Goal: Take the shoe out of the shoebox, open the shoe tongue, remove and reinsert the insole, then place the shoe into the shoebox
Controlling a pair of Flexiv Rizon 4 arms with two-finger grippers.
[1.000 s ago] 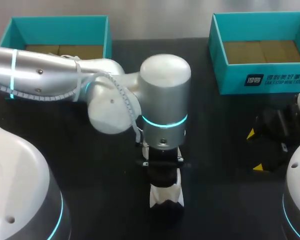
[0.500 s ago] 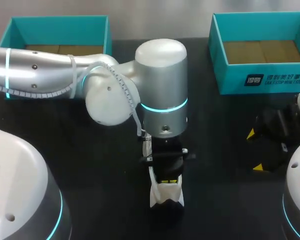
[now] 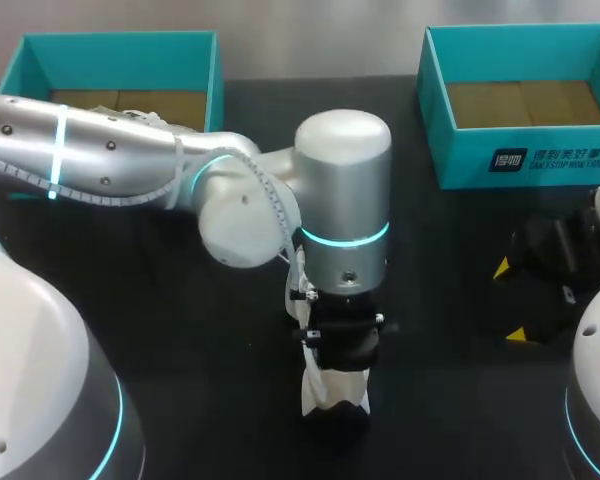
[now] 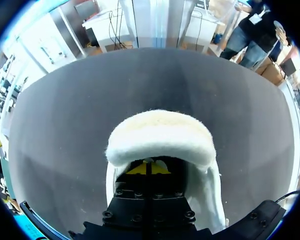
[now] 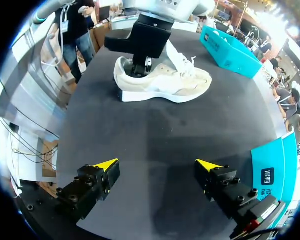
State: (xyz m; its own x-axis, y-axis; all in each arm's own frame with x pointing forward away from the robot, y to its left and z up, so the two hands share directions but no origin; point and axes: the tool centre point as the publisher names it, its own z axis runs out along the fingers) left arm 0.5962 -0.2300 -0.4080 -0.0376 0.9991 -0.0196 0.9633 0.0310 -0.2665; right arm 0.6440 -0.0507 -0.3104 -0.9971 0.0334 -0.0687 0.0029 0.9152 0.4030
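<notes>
A cream sneaker lies on its sole on the black table, and only parts of it show in the head view, under my left arm. My left gripper points straight down into the shoe's opening just behind the fuzzy heel collar. Its yellow tips are pressed together, and I cannot see whether anything is between them. The right wrist view shows the same gripper dipping into the heel. My right gripper stands open well apart from the shoe, near the table's right side.
Two teal shoeboxes stand open at the back, one at the left and one at the right, each with a brown floor. The left box also shows beyond the shoe's toe.
My left gripper rose a little above the shoe, its yellow tips showing, then came back down into the heel opening and shifted slightly right. The right arm has not moved.
</notes>
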